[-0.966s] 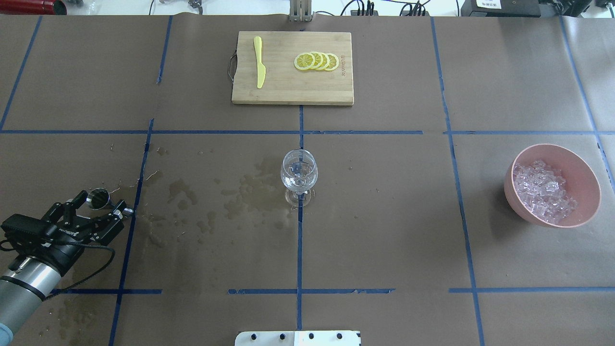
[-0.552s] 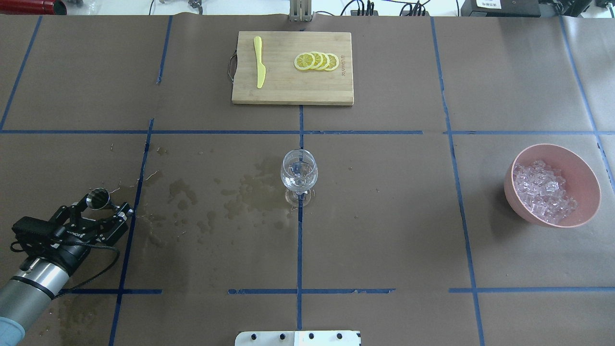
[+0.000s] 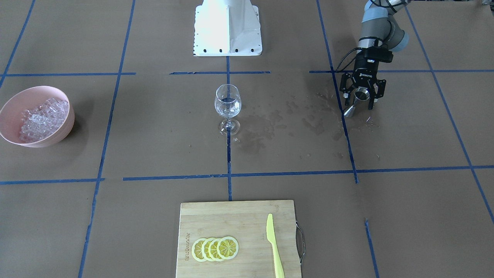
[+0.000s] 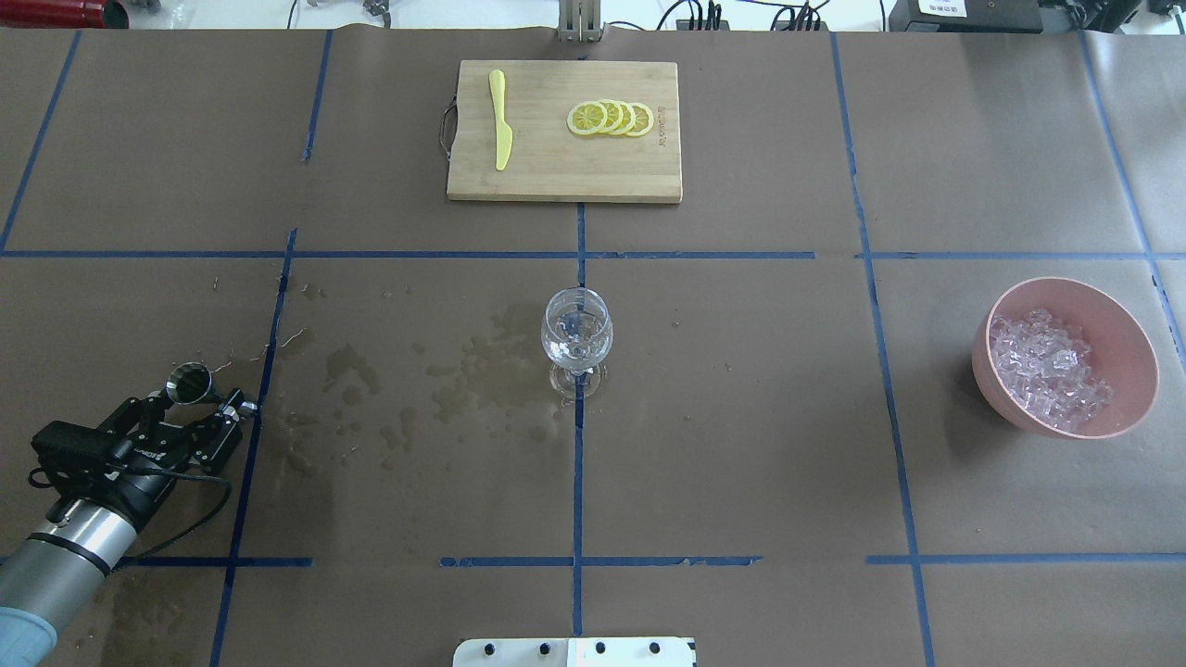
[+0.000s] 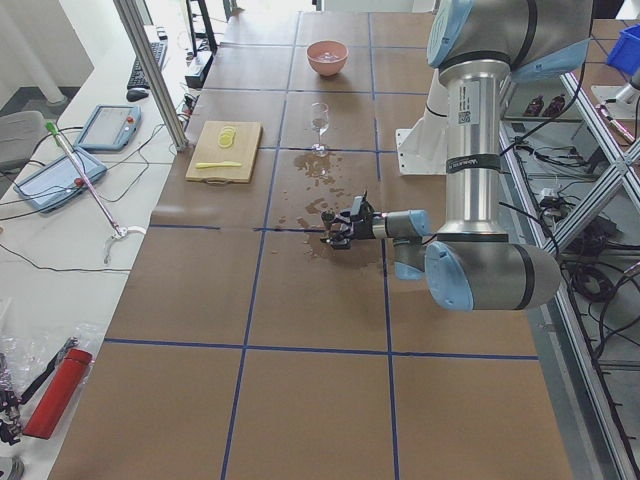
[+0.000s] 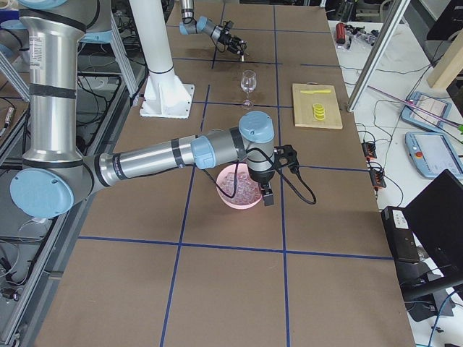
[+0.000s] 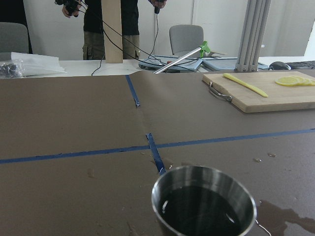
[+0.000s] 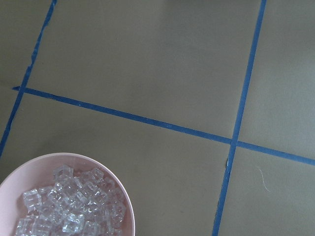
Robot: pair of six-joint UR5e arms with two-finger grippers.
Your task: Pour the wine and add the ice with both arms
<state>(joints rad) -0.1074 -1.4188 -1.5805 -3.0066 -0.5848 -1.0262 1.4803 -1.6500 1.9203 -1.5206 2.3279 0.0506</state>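
Note:
A steel jigger stands upright at the table's left, with wine inside it. My left gripper is low over the table. It is open, with one finger on either side of the jigger. The wine glass stands at the centre and holds a little liquid. A pink bowl at the right is full of ice. My right gripper hangs over that bowl's edge. Its fingers do not show in the right wrist view, so I cannot tell its state. That view shows the ice at lower left.
A wooden cutting board at the far side carries lemon slices and a yellow knife. Wet stains spread between the jigger and the glass. The white pedestal base sits at the near edge. A person stands beyond the table.
The left wrist has sunk lower and edged slightly right behind the jigger. The jigger, glass and bowl stayed where they were.

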